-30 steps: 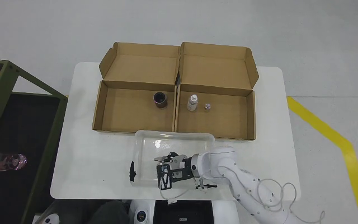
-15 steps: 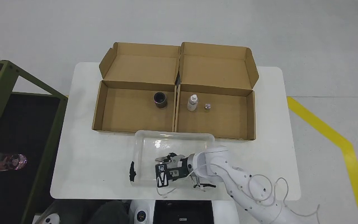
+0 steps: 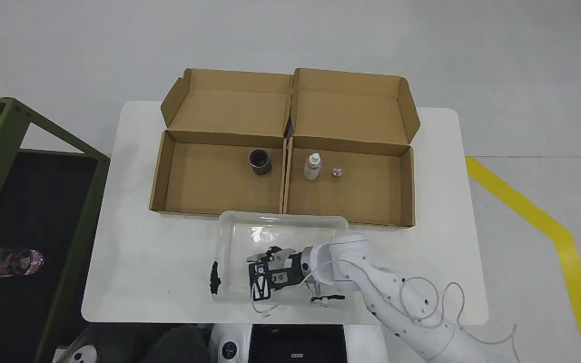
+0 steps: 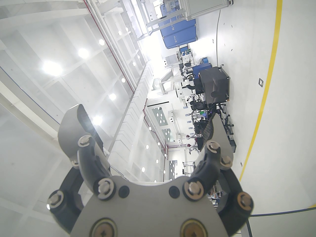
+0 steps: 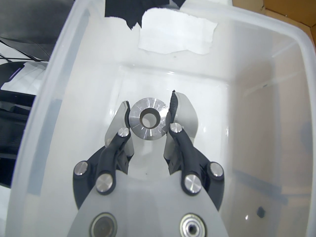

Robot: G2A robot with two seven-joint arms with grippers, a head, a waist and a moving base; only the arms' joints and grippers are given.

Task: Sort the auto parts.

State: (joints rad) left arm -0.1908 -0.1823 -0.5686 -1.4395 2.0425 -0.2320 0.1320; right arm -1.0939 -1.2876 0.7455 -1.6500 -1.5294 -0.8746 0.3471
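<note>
Top view: my right arm lies across the near edge of the white table [image 3: 136, 236], with the right gripper [image 3: 261, 279] lowered into the clear tub [image 3: 281, 215] that stands just in front of two open cartons. The left carton [image 3: 160, 172] holds a dark cylinder [image 3: 260, 162]. The right carton [image 3: 372, 192] holds a white bottle [image 3: 312, 166] and, just beside it, a small metal piece [image 3: 335, 171].

Right wrist view: the right gripper [image 5: 149, 99] pinches a metal ring [image 5: 148, 120] between its two fingers [image 5: 124, 114], one pad pressed against each side of the ring's rim. The ring's bore faces the camera. The ring sits inside the clear tub [image 5: 246, 18], toward the wall that carries torn black tape [image 5: 133, 1] and a white label [image 5: 175, 33]. I cannot tell whether the ring rests on the tub floor or hangs above it.

Left wrist view: my left gripper [image 4: 145, 114] points out across the hall, tilted slightly upward, its fingers spread wide with nothing between them.
</note>
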